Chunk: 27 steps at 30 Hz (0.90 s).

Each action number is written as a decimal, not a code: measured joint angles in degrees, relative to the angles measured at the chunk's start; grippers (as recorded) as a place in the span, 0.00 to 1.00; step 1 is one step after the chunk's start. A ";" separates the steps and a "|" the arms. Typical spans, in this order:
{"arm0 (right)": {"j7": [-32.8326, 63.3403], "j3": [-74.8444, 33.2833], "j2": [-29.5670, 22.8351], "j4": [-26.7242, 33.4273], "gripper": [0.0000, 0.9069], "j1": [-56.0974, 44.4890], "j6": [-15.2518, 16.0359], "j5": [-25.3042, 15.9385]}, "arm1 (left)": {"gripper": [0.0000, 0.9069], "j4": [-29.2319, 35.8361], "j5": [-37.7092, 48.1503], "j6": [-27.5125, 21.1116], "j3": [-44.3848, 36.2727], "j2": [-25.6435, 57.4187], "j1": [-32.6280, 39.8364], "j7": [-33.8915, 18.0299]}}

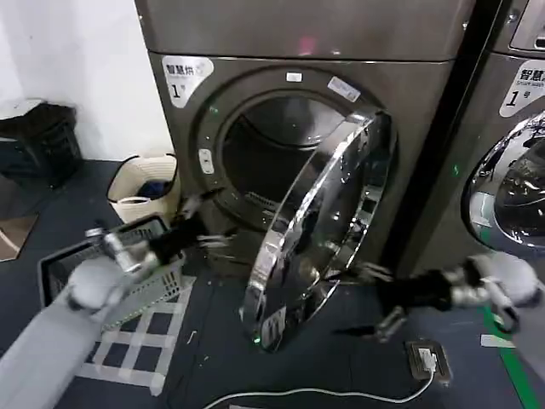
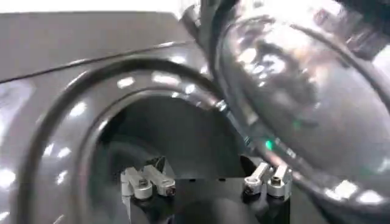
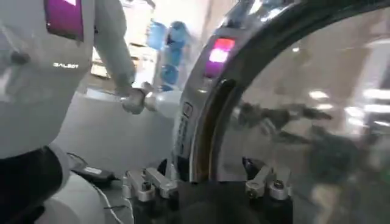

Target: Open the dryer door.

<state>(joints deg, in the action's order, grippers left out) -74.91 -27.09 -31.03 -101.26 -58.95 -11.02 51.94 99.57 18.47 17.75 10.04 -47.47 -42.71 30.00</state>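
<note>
Left gripper (image 1: pixel 204 228) hangs just in front of the dark drum opening (image 1: pixel 264 149), fingers spread with nothing in them. The big round chrome-rimmed dryer door with dark glass (image 1: pixel 319 230) is already swung well off the grey machine front — I'd call it mostly done, maybe a bit more swing left. Right gripper (image 1: pixel 375 298) sits just beside the door's outer face, open and empty.

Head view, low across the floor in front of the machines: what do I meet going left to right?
Black crate → laundry basket → left gripper → dryer door, swung open → right gripper → neighbouring machine's door.
</note>
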 joint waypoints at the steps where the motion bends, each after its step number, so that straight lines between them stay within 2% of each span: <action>1: 0.28 -4.64 -0.36 -0.47 1.00 -4.27 -0.54 0.52 | 1.00 -0.21 -0.11 0.14 -1.68 -0.59 1.07 0.05; 5: 2.23 -23.31 -3.21 -1.78 1.00 -20.98 -2.63 1.53 | 1.00 -1.38 -0.34 0.92 -7.91 -3.08 4.79 0.14; 8: 3.20 -36.93 -7.40 -2.81 1.00 -31.72 -4.76 1.52 | 1.00 -1.63 0.01 1.50 -11.76 -4.72 6.94 0.23; 13: 3.96 -54.53 -17.70 -3.65 1.00 -45.72 -10.47 1.28 | 1.00 -2.64 0.40 2.30 -16.72 -6.94 10.04 -0.17; 17: 8.14 -64.47 -26.75 -4.42 1.00 -51.33 -13.55 -0.37 | 1.00 -3.75 0.40 2.65 -20.43 -8.89 12.31 -0.68; 19: 12.95 -69.01 -31.70 -4.36 1.00 -52.96 -15.70 -3.17 | 1.00 -4.22 0.41 2.69 -22.05 -9.76 13.23 -0.99; 22: 25.50 -74.49 -38.73 -3.21 1.00 -55.05 -19.82 -11.81 | 1.00 -4.36 0.41 2.69 -24.08 -11.46 14.40 -1.46; 24: 35.13 -77.16 -42.66 -2.66 1.00 -55.43 -18.92 -18.04 | 1.00 -4.70 0.19 2.65 -25.45 -12.74 15.26 -1.93; 27: 49.02 -80.42 -47.63 -1.79 1.00 -55.40 -15.96 -23.31 | 1.00 -5.55 -0.68 2.30 -27.74 -14.95 16.25 -3.08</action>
<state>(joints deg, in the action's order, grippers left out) -25.89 -107.51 -78.65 -103.05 -114.35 -26.99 28.63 94.02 17.79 20.05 -17.70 -62.42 -26.45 26.92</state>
